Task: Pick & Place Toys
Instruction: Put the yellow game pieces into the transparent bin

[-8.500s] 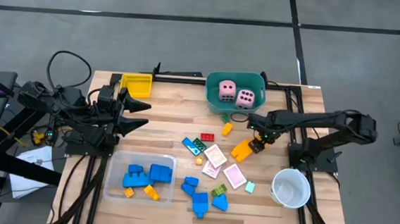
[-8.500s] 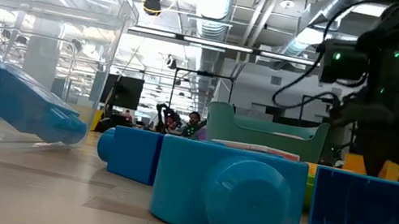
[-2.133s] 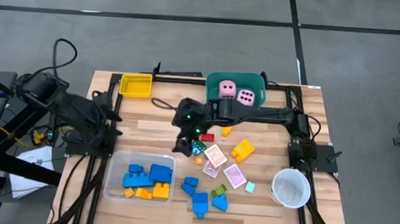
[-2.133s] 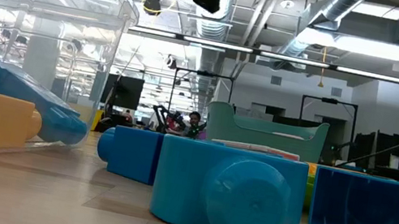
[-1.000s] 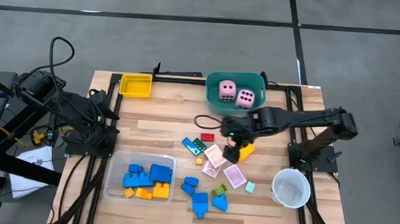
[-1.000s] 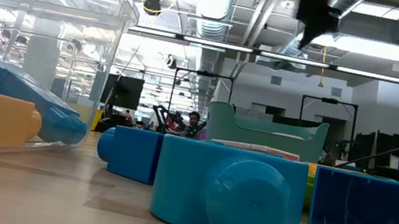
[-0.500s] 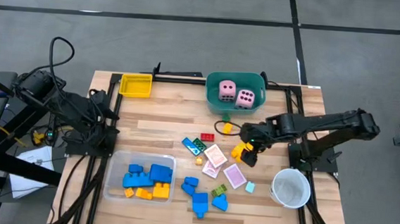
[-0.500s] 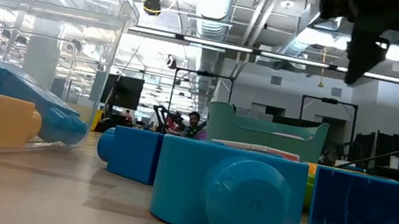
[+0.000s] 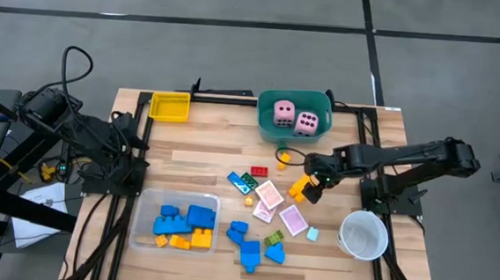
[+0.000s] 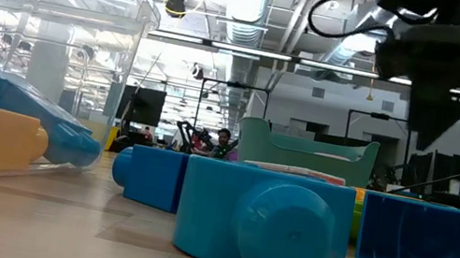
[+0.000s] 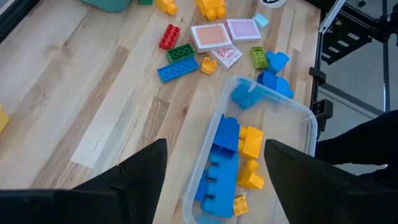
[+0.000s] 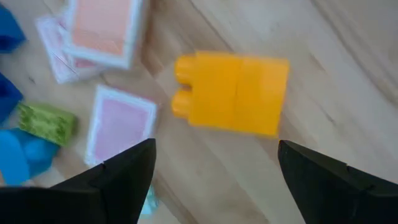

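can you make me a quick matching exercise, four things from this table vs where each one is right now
Things:
1. pink dice
2. big yellow block
3. white cup
4. yellow tray

Places:
a. near right corner of the table
b. far left corner of the table
c. inside the teal tub
d. on the wood, under the open right gripper

Pairs: 1-c, 2-d, 3-a, 4-b

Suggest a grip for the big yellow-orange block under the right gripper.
Come straight down with the right gripper, open above the yellow-orange block. It lies flat on the table, two studs pointing sideways toward the pink cards. Close on the two long flat sides of the plain half, away from the studs; both sides look clear.
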{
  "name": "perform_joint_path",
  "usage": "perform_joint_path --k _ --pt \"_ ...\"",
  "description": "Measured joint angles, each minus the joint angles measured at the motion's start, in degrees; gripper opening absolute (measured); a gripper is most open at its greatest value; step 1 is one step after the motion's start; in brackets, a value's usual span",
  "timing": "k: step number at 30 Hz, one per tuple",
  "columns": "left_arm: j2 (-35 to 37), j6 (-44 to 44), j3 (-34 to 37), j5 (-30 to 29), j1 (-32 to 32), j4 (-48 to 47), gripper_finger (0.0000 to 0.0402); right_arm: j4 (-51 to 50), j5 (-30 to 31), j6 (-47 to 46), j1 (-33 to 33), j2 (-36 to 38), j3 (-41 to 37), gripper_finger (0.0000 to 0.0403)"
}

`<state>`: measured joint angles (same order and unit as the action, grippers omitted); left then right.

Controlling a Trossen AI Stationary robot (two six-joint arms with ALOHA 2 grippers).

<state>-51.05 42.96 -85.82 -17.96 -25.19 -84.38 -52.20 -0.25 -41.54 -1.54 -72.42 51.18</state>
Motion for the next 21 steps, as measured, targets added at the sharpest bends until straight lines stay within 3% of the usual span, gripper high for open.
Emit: perform_joint_path --k 4,13,21 --pt "0.0 1.1 0.0 0.0 0.0 0.0 0.0264 2.2 0.1 10.3 -0.3 0.5 -0.3 0.0336" --pt "0.0 4.7 0.0 0.2 0.0 0.0 0.0264 0.2 8.1 54.0 -4.9 0.0 -0.3 0.0338" --pt "0.0 6.0 0.0 0.2 0.0 0.0 0.0264 4.1 6.9 67.7 -4.0 0.0 -0.3 0.0325"
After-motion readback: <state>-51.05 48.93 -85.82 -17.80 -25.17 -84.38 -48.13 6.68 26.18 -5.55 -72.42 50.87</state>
